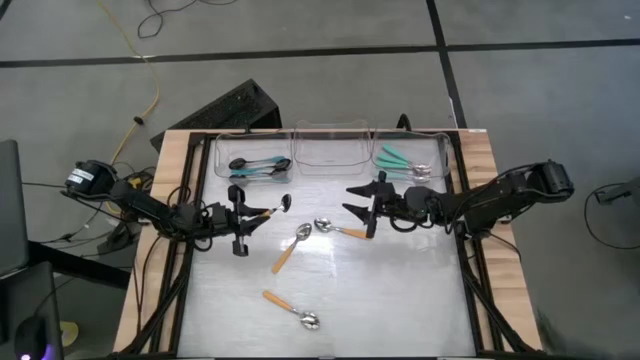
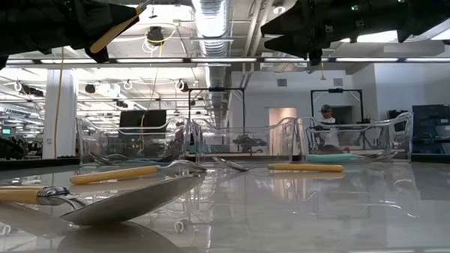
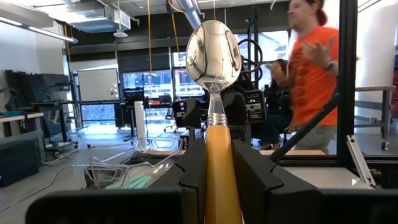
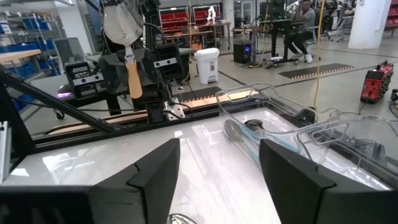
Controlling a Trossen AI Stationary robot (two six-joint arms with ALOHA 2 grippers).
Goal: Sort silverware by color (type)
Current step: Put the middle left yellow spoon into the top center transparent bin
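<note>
My left gripper (image 1: 248, 214) hangs over the table's left half, shut on a spoon with an orange handle and a silver bowl (image 3: 213, 53). Facing it over the middle, my right gripper (image 1: 352, 199) is open with nothing between its fingers (image 4: 155, 171). Three more orange-handled spoons lie flat on the white tabletop (image 1: 292, 246) (image 1: 335, 228) (image 1: 291, 309). Blue-handled spoons with black bowls (image 1: 258, 166) lie in the far-left clear tray. Teal-handled spoons (image 1: 403, 160) lie in the far-right tray. My left gripper pinches the spoon's orange handle (image 3: 221, 163) between its two fingers, which come level from the table's left and lie along the handle. The handle's upper part and the bowl (image 1: 285, 202) stick out past the fingertips toward my right gripper. The spoon is lifted clear of the table.
Three clear trays stand side by side along the far edge; the middle one (image 1: 332, 150) holds nothing. A black frame (image 1: 466, 250) borders the tabletop. People stand in the room beyond (image 3: 314, 68).
</note>
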